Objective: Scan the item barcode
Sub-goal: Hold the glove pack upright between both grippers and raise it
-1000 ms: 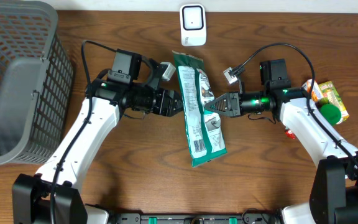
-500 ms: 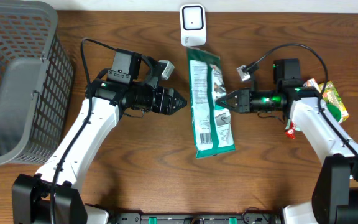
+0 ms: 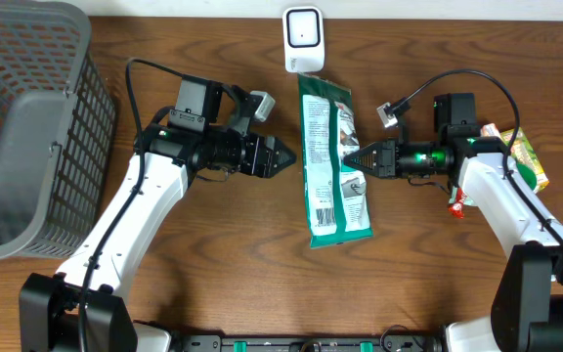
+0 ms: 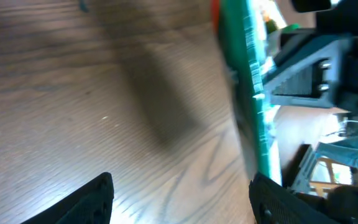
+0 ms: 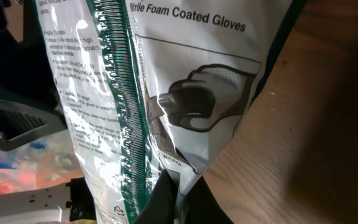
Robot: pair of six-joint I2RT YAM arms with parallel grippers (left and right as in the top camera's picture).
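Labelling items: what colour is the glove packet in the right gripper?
Green with white printed panels. The glove packet shows best in the overhead view.

The packet (image 3: 332, 161) is green at the edges, with white panels, black print and a grey glove drawing. The table (image 3: 223, 264) is brown with darker wood grain. The basket (image 3: 27, 127) on the left is a grey open grid. The scanner (image 3: 303, 39) at the far edge is white. The left arm (image 3: 135, 210) and right arm (image 3: 501, 200) are white with black joints. A carton (image 3: 524, 154) on the right is orange and green.
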